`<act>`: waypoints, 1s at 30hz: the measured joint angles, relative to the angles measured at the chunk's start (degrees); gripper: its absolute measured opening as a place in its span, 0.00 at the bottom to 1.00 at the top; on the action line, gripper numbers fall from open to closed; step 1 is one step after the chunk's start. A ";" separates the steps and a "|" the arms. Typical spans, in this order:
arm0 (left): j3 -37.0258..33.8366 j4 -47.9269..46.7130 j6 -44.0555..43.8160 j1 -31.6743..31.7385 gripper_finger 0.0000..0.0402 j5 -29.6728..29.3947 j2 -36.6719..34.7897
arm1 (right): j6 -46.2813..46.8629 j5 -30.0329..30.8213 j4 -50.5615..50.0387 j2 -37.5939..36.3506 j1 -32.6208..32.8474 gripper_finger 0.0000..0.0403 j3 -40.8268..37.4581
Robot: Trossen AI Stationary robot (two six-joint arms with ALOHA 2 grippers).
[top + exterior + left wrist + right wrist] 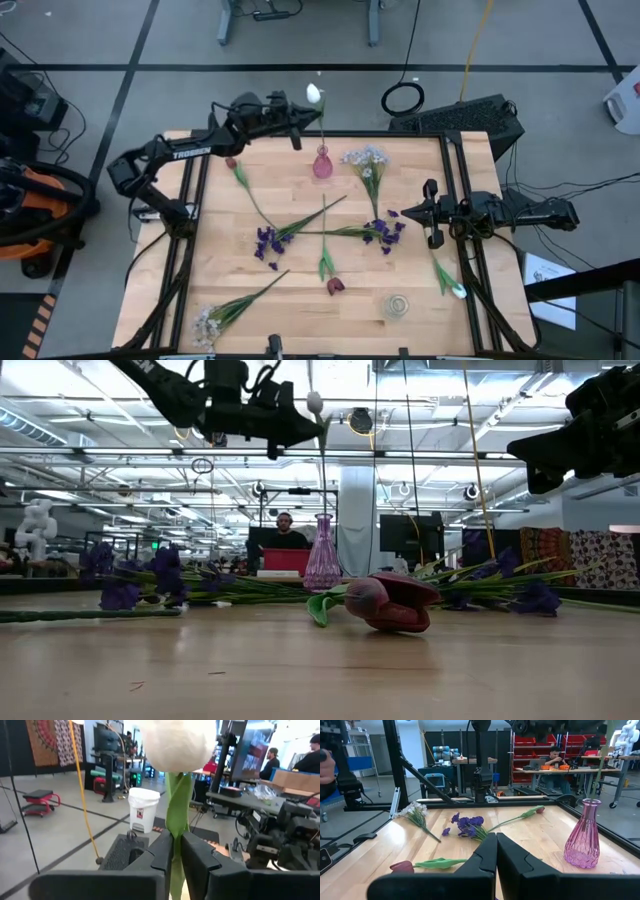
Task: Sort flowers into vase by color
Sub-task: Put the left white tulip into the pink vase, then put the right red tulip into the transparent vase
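1. White tulip [314, 95] is held upright by its green stem, pinched in the left tool [300, 124], above the far edge of the wooden surface [280, 190].
2. Pink glass vase [322, 164] is seen standing just below and slightly nearer than the held flower; the stem's long axis hangs roughly vertical, its lower end reaching toward the vase mouth.
3. The left arm is stretched across the far side, wrist raised well above the surface.
4. The right tool [432, 214] is pressed together, holding nothing, hovering at the right side near a purple flower [385, 231].
5. A dark red tulip [392, 602], further purple clusters [267, 243] and tiny white sprays [366, 158] lie scattered on the surface.
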 joint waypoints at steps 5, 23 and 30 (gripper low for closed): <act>0.00 -0.85 0.00 -0.23 0.12 -0.23 1.75 | 0.00 -0.02 0.00 0.00 -0.01 0.00 0.00; 0.00 -16.47 6.85 -0.21 0.41 0.04 1.08 | 0.00 -0.02 0.00 0.00 -0.01 0.00 0.00; 0.04 -24.50 9.20 -0.08 0.44 -3.38 -5.79 | 0.00 -0.02 0.00 -0.02 -0.01 0.00 0.00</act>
